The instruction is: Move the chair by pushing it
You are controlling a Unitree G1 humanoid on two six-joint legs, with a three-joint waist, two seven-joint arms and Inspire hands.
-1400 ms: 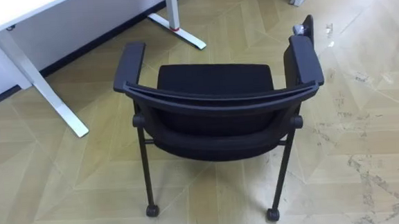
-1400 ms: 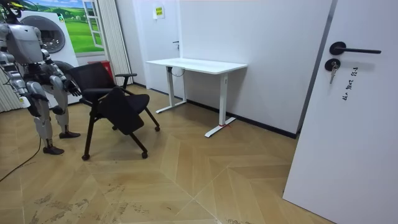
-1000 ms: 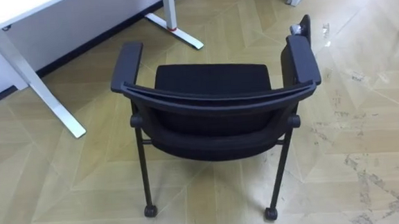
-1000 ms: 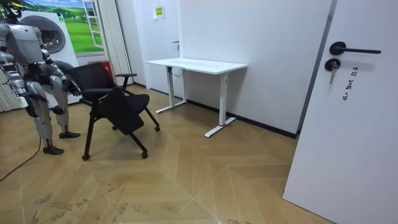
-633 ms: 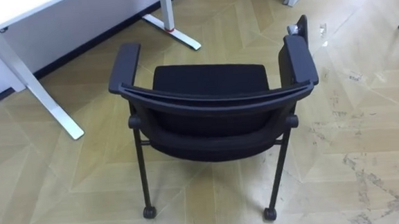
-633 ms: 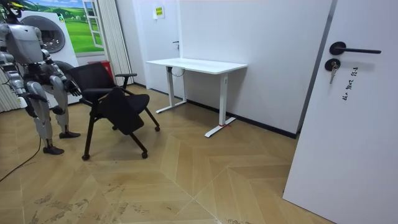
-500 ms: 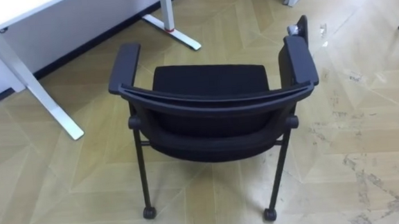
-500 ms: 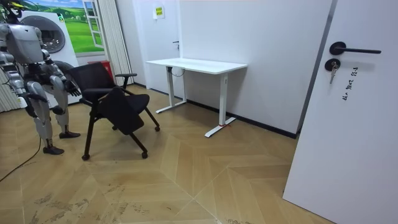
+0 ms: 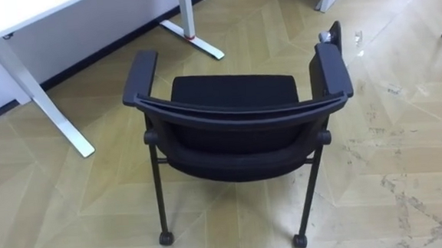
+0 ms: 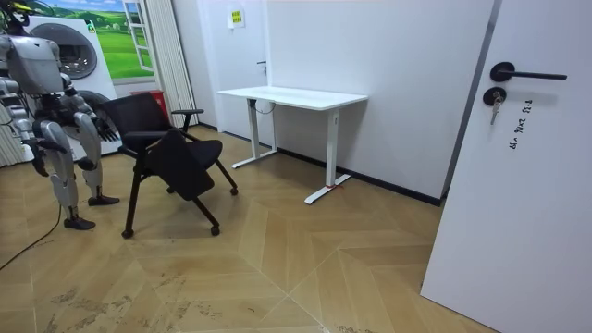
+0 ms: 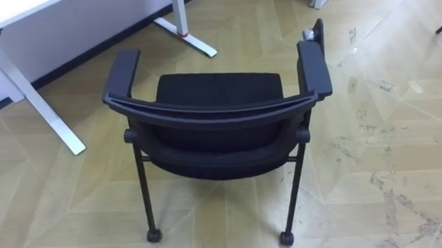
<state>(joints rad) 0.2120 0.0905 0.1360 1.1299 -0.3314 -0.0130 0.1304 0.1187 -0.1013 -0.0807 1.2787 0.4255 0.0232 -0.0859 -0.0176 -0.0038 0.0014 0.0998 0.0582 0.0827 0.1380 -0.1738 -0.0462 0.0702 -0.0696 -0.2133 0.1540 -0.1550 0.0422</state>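
A black chair with two armrests and small casters stands right in front of me, its curved back toward me and its seat facing away. A folded side panel hangs at its right armrest. In the room view I stand at the room view's left, directly behind the chair. My left hand is held out close to the chair's back; whether it touches is unclear. My right hand hangs lower beside my body.
A white desk stands ahead on the left, its leg and foot near the chair's left side. A second foot lies beyond the seat. A white door is at the room view's right. Bare wooden floor lies to the right.
The eye view has shifted slightly. The chair stays in the same spot in the room view, and I remain standing behind it.
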